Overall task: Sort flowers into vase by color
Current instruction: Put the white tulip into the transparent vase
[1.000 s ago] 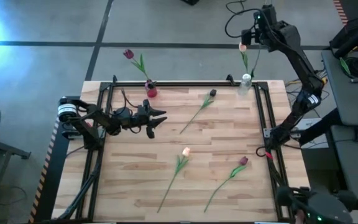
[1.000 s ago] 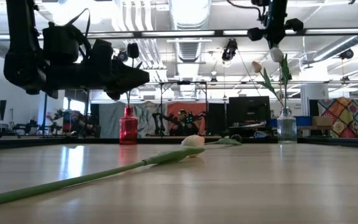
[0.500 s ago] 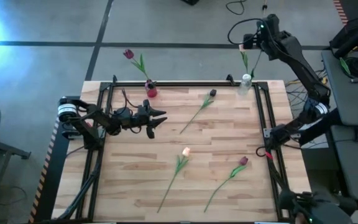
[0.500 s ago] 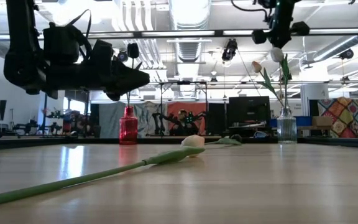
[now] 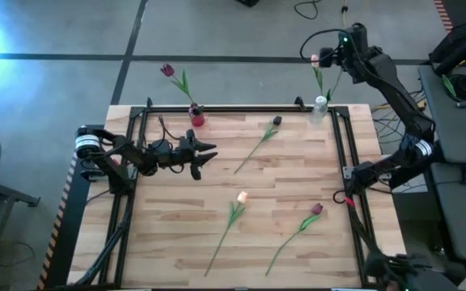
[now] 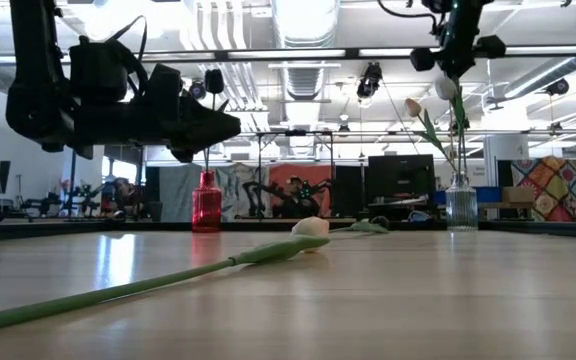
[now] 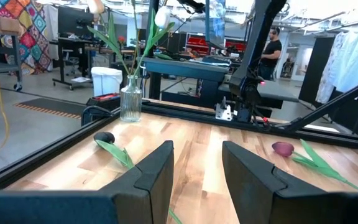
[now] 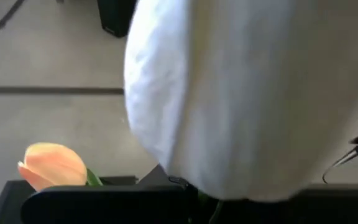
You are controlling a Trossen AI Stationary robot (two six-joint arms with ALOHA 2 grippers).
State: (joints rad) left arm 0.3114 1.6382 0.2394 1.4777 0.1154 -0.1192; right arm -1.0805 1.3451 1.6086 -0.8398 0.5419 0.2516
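Observation:
The clear vase point(image 5: 320, 106) stands at the table's far right corner with a peach tulip point(image 5: 315, 60) and a white tulip point(image 6: 446, 88) in it. My right gripper point(image 6: 455, 66) holds the white tulip just below its head point(image 8: 241, 93), which fills the right wrist view. The red vase point(image 5: 196, 119) at the far edge holds one maroon tulip point(image 5: 167, 70). Three tulips lie flat on the table: a dark-headed one point(image 5: 276, 121), a peach one point(image 5: 242, 196) and a maroon one point(image 5: 316, 208). My left gripper point(image 5: 210, 151) hovers open over the table's left half.
A black metal frame point(image 5: 342, 153) borders the table. A second black rail point(image 7: 185, 70) runs behind the clear vase point(image 7: 131, 102). Bare wood lies between the left gripper point(image 7: 197, 162) and the loose tulips. A person point(image 7: 271, 46) stands in the room beyond the table.
My right gripper has drifted toward the table's near side above the clear vase. The white tulip has stayed in the vase. The left arm and the tulips on the table have not moved.

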